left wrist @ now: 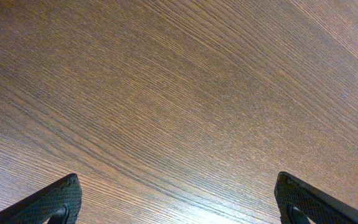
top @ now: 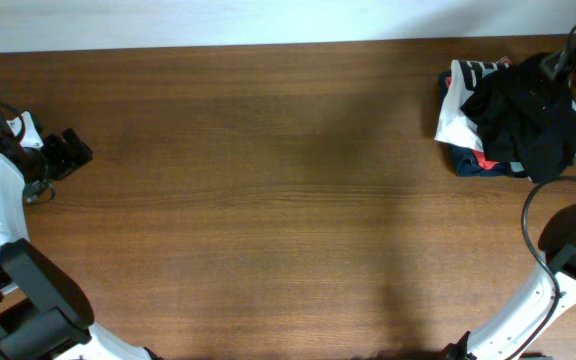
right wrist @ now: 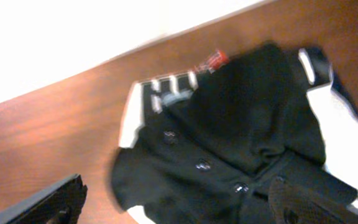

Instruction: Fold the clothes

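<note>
The clothes (top: 528, 110), a black garment with small shiny buttons, lie crumpled on top of a pile at the table's far right corner. In the right wrist view the black garment (right wrist: 241, 124) fills the middle. My right gripper (right wrist: 179, 190) moves open high above its back right edge, fingers wide apart; the left finger is over bare wood and the right finger (right wrist: 297, 202) is high above the black cloth. I can make out the right gripper in the overhead view. My left gripper (top: 73, 152) is at the far left, open (left wrist: 178, 183) over bare wood, holding nothing.
Under the black garment lie a white garment (top: 453, 110), a navy one with white stripes (right wrist: 166, 87) and a bit of red (right wrist: 211, 60). The wooden table (top: 268, 200) ends at a white wall behind. A black cable (top: 533, 215) loops by the right arm.
</note>
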`<control>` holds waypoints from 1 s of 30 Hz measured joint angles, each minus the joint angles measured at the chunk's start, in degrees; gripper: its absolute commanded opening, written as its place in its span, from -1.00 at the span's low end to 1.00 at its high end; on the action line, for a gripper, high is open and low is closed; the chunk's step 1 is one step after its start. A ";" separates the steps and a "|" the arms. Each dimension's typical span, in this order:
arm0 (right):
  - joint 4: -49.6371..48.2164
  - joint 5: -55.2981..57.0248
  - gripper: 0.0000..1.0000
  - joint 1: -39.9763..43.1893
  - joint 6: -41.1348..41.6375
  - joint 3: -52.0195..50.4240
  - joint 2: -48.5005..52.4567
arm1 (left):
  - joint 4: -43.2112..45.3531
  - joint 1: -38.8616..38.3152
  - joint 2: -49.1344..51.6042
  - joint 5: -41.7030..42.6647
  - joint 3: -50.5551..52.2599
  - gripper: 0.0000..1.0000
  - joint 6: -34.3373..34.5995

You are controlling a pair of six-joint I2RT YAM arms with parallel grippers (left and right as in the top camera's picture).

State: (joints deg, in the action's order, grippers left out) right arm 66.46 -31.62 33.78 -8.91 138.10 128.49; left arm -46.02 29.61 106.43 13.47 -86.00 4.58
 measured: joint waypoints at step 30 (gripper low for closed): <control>24.44 -1.03 0.97 -47.63 0.15 15.23 -3.93 | 0.00 0.00 0.33 -0.02 0.02 0.98 0.00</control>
State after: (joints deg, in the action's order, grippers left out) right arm 90.89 -32.64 -13.85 -8.75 153.34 124.55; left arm -46.02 29.61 106.76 13.45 -85.97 4.58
